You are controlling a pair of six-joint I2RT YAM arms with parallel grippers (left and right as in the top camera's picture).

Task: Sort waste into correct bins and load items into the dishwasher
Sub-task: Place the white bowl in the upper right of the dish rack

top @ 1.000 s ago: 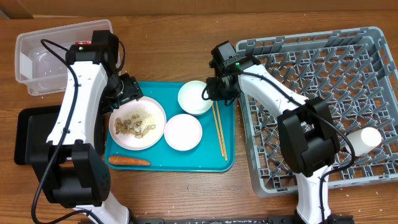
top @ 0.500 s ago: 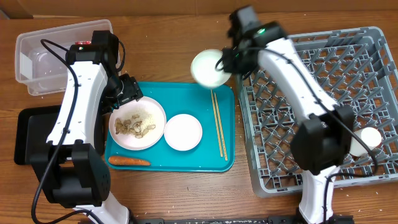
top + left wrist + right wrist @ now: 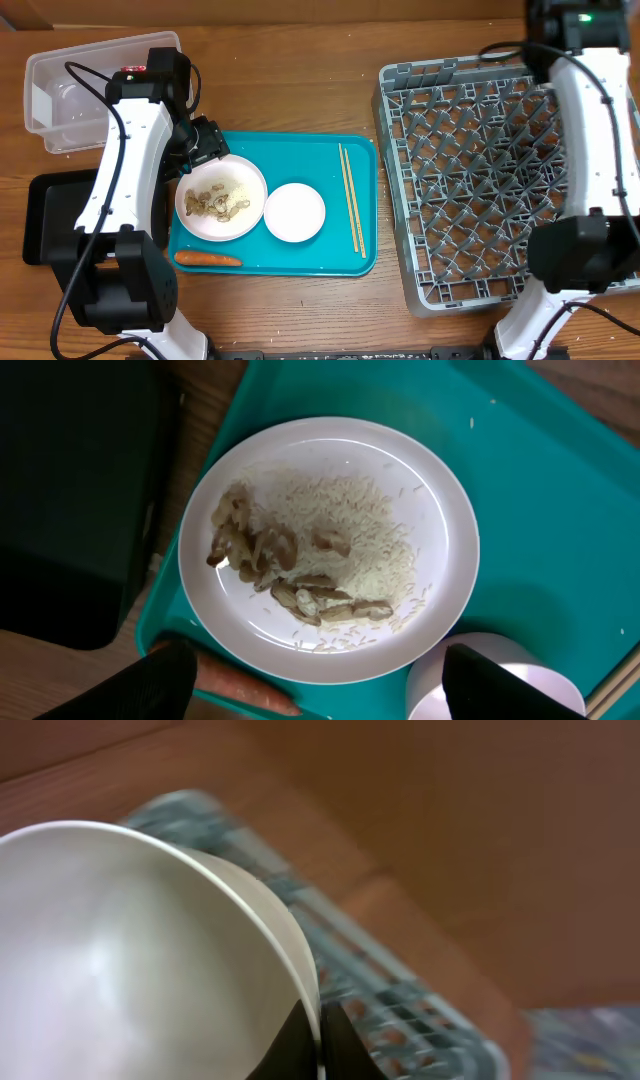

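My right gripper (image 3: 320, 1020) is shut on the rim of a white bowl (image 3: 130, 950) and holds it high, above the far edge of the grey dish rack (image 3: 470, 190). In the overhead view only the right arm (image 3: 595, 100) shows at the far right; the bowl is hidden there. My left gripper (image 3: 205, 145) is open and empty just above a white plate (image 3: 232, 226) of rice and food scraps on the teal tray (image 3: 300, 260). In the left wrist view the gripper (image 3: 330, 685) straddles the plate's (image 3: 455, 560) near rim.
A small white dish (image 3: 294, 212), chopsticks (image 3: 351, 200) and a carrot (image 3: 208, 258) lie on the tray. A clear container (image 3: 75, 90) stands at the back left, and a black bin (image 3: 50, 215) stands left of the tray.
My right gripper has lifted the white bowl off the tray and swung it right and back, over the rack's far corner. The left arm has not moved.
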